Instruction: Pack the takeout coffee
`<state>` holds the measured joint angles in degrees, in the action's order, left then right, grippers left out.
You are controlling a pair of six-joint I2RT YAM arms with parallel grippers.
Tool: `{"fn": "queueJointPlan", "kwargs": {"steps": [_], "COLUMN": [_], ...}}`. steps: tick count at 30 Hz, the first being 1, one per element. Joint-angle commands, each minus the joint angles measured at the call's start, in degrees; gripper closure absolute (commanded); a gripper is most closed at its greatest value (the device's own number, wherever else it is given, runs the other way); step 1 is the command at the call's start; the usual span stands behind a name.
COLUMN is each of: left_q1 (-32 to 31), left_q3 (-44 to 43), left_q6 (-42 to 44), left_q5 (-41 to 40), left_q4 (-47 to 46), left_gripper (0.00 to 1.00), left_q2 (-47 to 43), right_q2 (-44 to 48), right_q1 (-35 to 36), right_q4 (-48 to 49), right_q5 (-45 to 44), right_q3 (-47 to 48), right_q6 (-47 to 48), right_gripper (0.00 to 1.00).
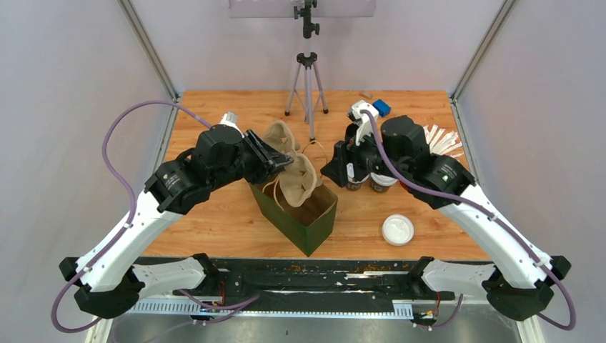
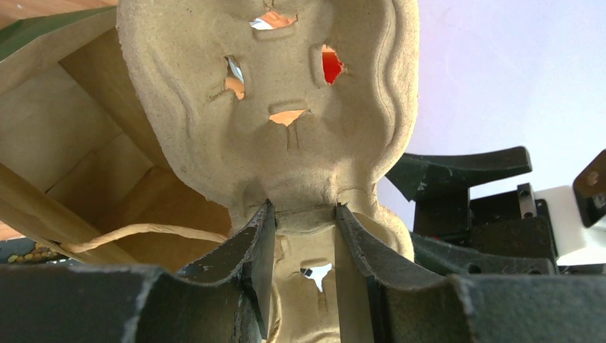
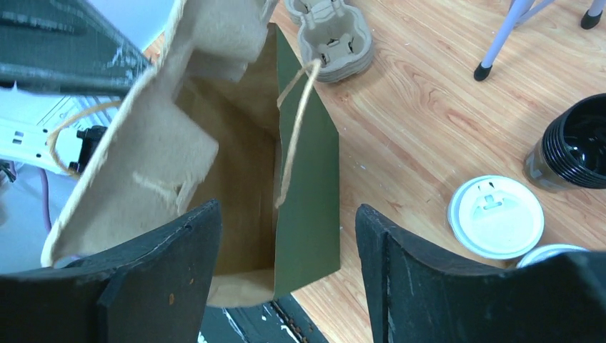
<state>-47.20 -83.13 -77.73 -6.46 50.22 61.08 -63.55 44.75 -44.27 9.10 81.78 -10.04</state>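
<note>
My left gripper (image 2: 301, 207) is shut on the middle ridge of a moulded cardboard cup carrier (image 2: 271, 107). It holds the carrier (image 1: 300, 182) tilted over the open mouth of the green paper bag (image 1: 309, 230). Two takeout coffee cups (image 1: 383, 183) with white lids stand right of the bag, partly hidden under my right arm. In the right wrist view one lid (image 3: 495, 216) shows from above, with the edge of another (image 3: 550, 254). My right gripper (image 3: 287, 207) is open and empty, hovering beside the bag (image 3: 307, 179), left of the cups.
A second carrier (image 1: 280, 136) lies behind the bag. A black stack of lidless cups (image 3: 575, 139) stands by the coffees. A loose white lid (image 1: 397, 230) lies near the front edge. A tripod (image 1: 307, 86) and a blue object (image 1: 381, 107) stand at the back.
</note>
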Motion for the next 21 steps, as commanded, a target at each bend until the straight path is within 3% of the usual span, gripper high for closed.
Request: {"fn": "queueJointPlan", "kwargs": {"steps": [1,6,11,16,21], "left_q1": [-0.26,-0.26,-0.26,-1.39,-5.00], "left_q3": [1.34,2.63,0.31,-5.54,-10.28], "left_q6": [-1.15,-0.88,0.36,1.92,2.70], "left_q5": [-0.56,-1.04,-0.55,1.54,0.51], "left_q4": [-2.65,-2.55,-3.13,-7.05,-7.57], "left_gripper": [0.75,0.75,0.75,0.75,0.75], "left_q2": [-0.50,-0.64,1.20,5.62,9.20], "right_q2": [-4.21,-10.56,-12.43,-11.58,-10.99], "right_q1": [-1.21,-1.92,-2.59,-2.59,-2.63], "right_q4": [5.00,5.49,6.27,8.27,7.66], "right_q5": [1.18,2.76,1.82,0.47,-2.60], "right_q3": [4.62,7.40,8.75,7.07,6.25], "right_q6": [-1.41,-0.79,-1.85,-3.17,-4.82], "right_gripper": [0.33,0.37,0.75,0.92,1.00]}}
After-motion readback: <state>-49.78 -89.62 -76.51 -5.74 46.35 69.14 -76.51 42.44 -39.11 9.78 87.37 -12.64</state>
